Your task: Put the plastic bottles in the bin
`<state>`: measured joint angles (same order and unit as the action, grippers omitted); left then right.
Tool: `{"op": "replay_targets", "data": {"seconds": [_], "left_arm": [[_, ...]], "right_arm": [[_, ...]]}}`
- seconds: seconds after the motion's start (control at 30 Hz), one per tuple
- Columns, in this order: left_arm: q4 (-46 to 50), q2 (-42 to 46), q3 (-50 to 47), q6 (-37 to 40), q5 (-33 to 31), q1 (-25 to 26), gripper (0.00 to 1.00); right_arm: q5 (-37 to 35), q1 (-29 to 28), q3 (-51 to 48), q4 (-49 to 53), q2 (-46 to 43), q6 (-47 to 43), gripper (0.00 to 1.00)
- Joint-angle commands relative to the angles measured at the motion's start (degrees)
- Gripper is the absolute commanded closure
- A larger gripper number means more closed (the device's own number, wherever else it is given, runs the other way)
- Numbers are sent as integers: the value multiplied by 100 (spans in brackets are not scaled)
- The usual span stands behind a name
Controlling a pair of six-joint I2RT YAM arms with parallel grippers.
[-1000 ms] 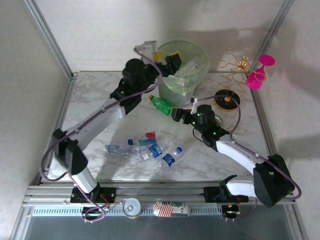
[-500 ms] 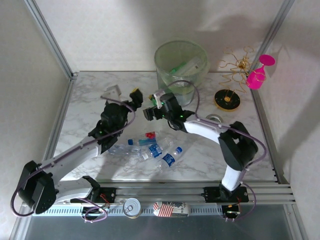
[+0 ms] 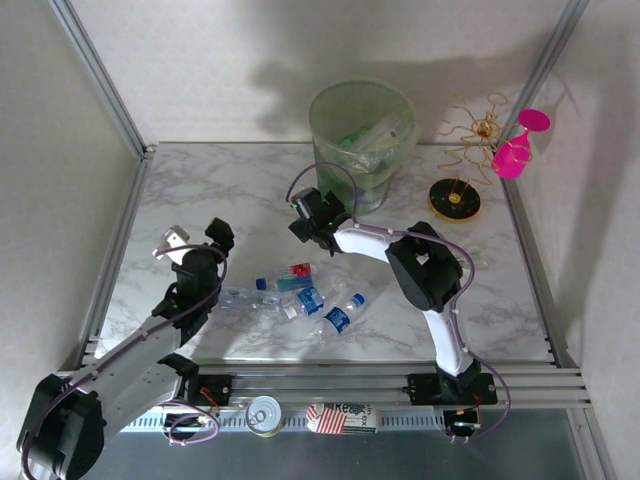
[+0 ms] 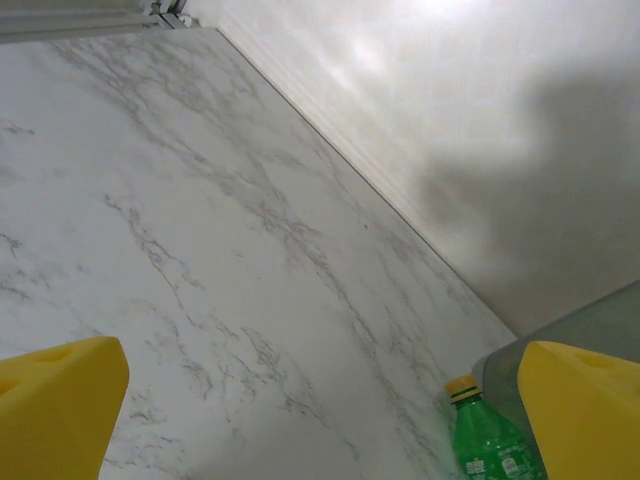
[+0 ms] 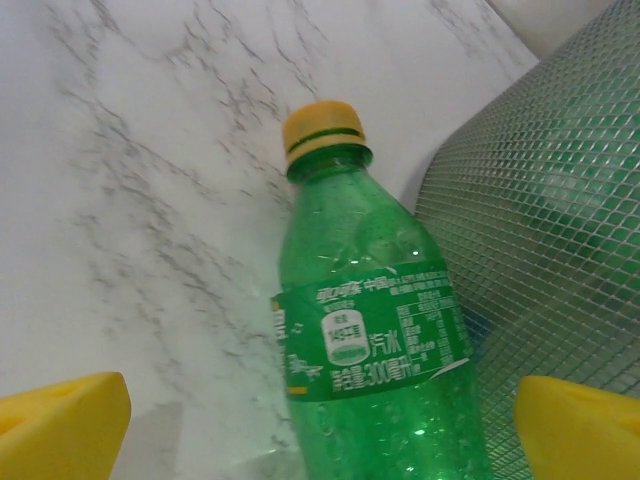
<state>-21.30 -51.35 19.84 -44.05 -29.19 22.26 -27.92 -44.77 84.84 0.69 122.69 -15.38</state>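
Right gripper [image 5: 320, 435], apart, astride green bottle [image 5: 370, 330] just beside bin [image 5: 560, 200]; left gripper [image 4: 320, 410] apart too.

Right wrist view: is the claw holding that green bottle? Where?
Nothing is held. The right claw is open, with its fingers wide on either side of the green bottle, not touching it. The left claw is open and empty too.

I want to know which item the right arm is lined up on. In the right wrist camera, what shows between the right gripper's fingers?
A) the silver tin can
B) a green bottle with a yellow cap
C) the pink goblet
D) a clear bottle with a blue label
B: the right wrist view shows a green bottle with a yellow cap, framed by the open right gripper and lying on the marble beside the bin.
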Motion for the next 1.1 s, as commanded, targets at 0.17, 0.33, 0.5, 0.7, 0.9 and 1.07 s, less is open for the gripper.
{"op": "replay_targets", "data": {"seconds": [0.17,0.33,0.5,0.7,0.9,1.07], "left_arm": [[-423,-440,10,-418,491,-38,0],[-422,-458,23,-431,539,-38,0],[-342,-353,22,-403,485,-38,1],[-305,-274,6,-420,469,-38,0],[-296,-253,15,-424,484,-38,0],[-257,-172,11,-409,458,-38,0]], "right_arm": [[-897,-18,467,-77,482,-799,1],[-731,-16,522,44,613,-797,4],[-139,-13,676,485,694,-541,10],[865,23,868,920,630,-7,16],[1113,47,888,920,552,155,18],[680,58,1116,1099,818,307,24]]}}
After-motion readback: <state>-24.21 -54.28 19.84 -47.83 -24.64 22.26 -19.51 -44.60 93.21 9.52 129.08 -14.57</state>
